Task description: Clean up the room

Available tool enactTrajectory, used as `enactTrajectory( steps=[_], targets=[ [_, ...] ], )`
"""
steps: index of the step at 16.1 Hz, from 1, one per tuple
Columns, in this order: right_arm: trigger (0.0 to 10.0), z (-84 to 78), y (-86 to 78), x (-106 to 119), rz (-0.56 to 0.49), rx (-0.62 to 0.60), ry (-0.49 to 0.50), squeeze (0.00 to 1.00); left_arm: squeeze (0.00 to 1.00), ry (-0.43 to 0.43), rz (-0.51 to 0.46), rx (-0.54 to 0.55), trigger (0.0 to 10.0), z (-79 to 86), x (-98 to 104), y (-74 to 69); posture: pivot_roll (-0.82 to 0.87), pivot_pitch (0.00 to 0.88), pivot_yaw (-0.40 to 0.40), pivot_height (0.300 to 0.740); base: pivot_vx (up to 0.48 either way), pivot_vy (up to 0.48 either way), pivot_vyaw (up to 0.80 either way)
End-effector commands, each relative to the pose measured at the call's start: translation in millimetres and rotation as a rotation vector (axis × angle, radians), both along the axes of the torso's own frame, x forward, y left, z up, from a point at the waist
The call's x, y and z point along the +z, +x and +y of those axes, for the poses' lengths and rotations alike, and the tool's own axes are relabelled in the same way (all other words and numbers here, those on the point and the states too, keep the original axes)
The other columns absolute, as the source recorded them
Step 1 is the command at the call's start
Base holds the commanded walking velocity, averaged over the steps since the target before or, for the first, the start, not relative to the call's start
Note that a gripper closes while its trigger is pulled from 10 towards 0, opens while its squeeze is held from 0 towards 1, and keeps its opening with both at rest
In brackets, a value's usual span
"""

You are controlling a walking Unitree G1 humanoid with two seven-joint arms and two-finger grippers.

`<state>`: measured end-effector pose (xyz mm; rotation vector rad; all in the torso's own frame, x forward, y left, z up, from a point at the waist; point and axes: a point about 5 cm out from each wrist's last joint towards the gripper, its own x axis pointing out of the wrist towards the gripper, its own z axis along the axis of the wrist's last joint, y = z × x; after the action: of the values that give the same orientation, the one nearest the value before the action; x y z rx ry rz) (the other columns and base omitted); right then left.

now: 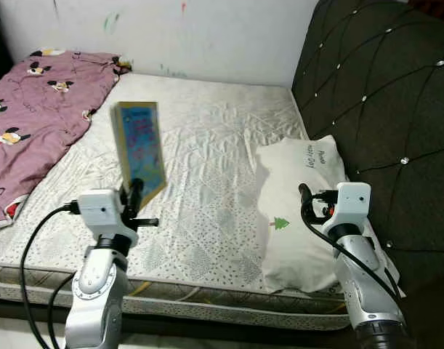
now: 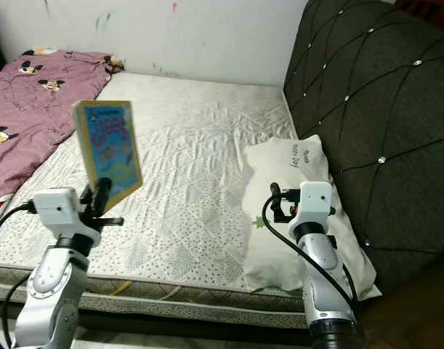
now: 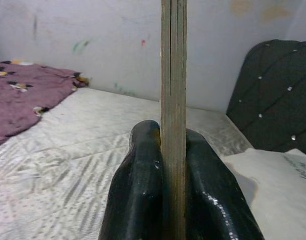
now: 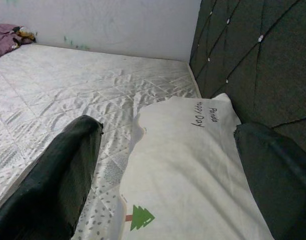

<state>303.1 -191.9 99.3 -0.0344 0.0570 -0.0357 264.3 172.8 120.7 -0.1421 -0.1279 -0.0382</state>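
Left eye view, going left to right: purple blanket (image 1: 40, 109) with cartoon prints is lying bunched at the far-left side of the bed (image 1: 207, 145), reaching up to the wall. Left gripper (image 1: 134, 195) is holding a book (image 1: 139, 150) upright above the mattress, blue illustrated cover facing the camera, slightly tilted. Left wrist view is confirming it: both fingers (image 3: 140, 190) are clamping the book's lower edge, page block standing straight up between them. Cover text is too blurred to read.

Mid bed is showing bare quilted sheet. White pillow (image 1: 298, 211) is lying at the bed's right side, against the dark tufted headboard (image 1: 381, 94). Right gripper (image 1: 306, 198) is hovering over the pillow, fingers spread wide and holding nothing, per the right wrist view.

Step, as I'm judging it: book is already picked up off the bed, carry-away phase is starting. Next move is calling for a place to put it, and none is showing in these frames, so the robot is probably needing to turn or walk. Grip is on one edge only, so the book could pivot while moving.

Readable writing: pillow is reading "Panda Happy Day" (image 4: 204, 114), with a small green tree print (image 4: 140, 218) near its lower edge.
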Motion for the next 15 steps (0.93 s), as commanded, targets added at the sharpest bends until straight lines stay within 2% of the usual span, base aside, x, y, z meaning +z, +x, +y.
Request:
enactTrajectory(
  steps=[1, 4, 8, 15],
  targets=[
    [10.0, -1.8, 2.6, 3.9, -0.011, 0.002, -0.010, 0.00, 0.00, 0.001, -0.053, -0.006, 10.0, -0.7, 11.2, 3.4, -0.04, 0.000, -0.028, 0.740, 0.000, 0.000, 0.00],
    [10.0, -1.3, 2.9, 3.2, -0.005, 0.002, -0.006, 0.00, 0.00, -0.002, -0.044, -0.007, 10.0, -0.6, 10.4, 3.9, -0.03, 0.000, -0.027, 0.740, 0.000, 0.000, 0.00],
    [10.0, -2.5, 2.8, 3.0, -0.009, -0.001, -0.007, 0.00, 0.00, -0.017, -0.060, -0.026, 10.0, -2.9, 11.9, 4.4, -0.04, 0.000, -0.025, 0.740, 0.000, 0.477, -0.13],
    [10.0, -2.7, 4.0, 3.9, -0.012, 0.008, -0.023, 0.00, 0.00, -0.022, -0.064, -0.027, 10.0, -3.5, 12.3, 5.5, -0.04, 0.000, -0.028, 0.740, 0.000, 0.000, 0.00]
  ],
)
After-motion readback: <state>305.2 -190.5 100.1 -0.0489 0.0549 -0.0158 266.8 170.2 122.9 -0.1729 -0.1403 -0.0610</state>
